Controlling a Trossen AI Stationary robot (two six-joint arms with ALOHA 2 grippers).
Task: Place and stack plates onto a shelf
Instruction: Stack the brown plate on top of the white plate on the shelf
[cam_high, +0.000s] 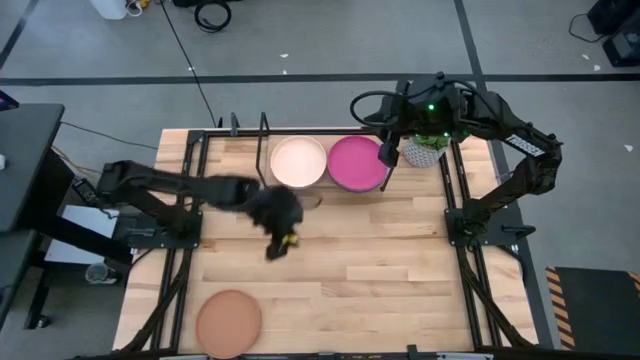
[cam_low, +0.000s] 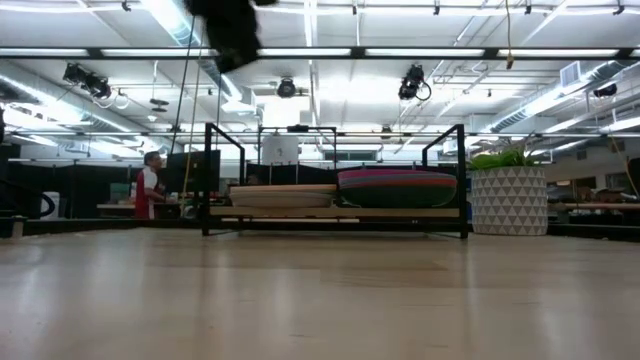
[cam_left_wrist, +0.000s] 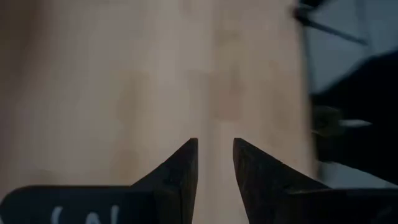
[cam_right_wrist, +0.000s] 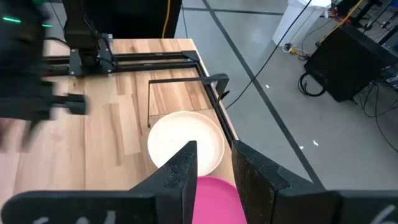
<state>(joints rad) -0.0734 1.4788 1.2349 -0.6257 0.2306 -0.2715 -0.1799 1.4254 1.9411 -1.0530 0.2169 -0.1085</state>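
Note:
My left gripper (cam_high: 278, 240) hovers over bare wood mid-table, partly open and holding nothing; the left wrist view shows its fingertips (cam_left_wrist: 215, 152) with only a narrow slit between them. My right gripper (cam_high: 388, 152) waits, partly open, above the far right of the shelf (cam_high: 262, 130), over the magenta plate's rim (cam_right_wrist: 214, 196). The black rod shelf (cam_low: 335, 212) holds two stacks. One has the cream plate (cam_high: 299, 162) on top, the other the magenta plate (cam_high: 357, 163) on several coloured plates (cam_low: 397, 187). The tan plate (cam_high: 228, 322) lies flat near the table's near left edge.
A potted green plant in a white patterned pot (cam_low: 508, 198) stands right of the shelf, under the right arm. Black frame rails (cam_high: 455, 215) run along both table sides. Bare wood lies between the shelf and the tan plate. A person (cam_low: 150, 185) stands far behind the table.

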